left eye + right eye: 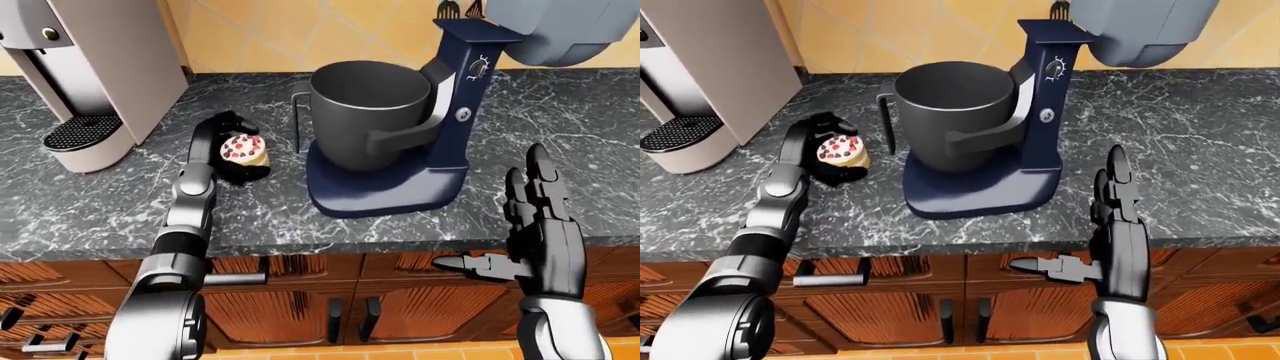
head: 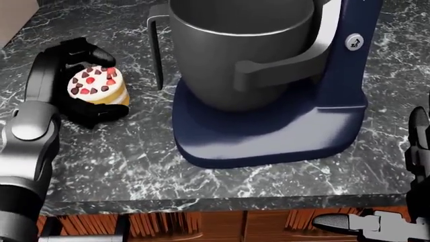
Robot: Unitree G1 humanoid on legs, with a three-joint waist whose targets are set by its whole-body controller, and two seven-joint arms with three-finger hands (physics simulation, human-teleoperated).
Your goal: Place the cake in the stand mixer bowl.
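My left hand [image 2: 74, 85] cups the small round berry-topped layer cake [image 2: 98, 85], black fingers closed around it on the dark marble counter [image 2: 134, 161], left of the grey steel mixer bowl [image 2: 242, 50]; my right hand [image 1: 545, 232] hangs open, far off.

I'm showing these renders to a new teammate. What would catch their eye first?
Likely the navy stand mixer with its big grey bowl at the centre of the dark marble counter. Next, left of it in the left-eye view, the small berry-topped cake with the left hand curled around it.
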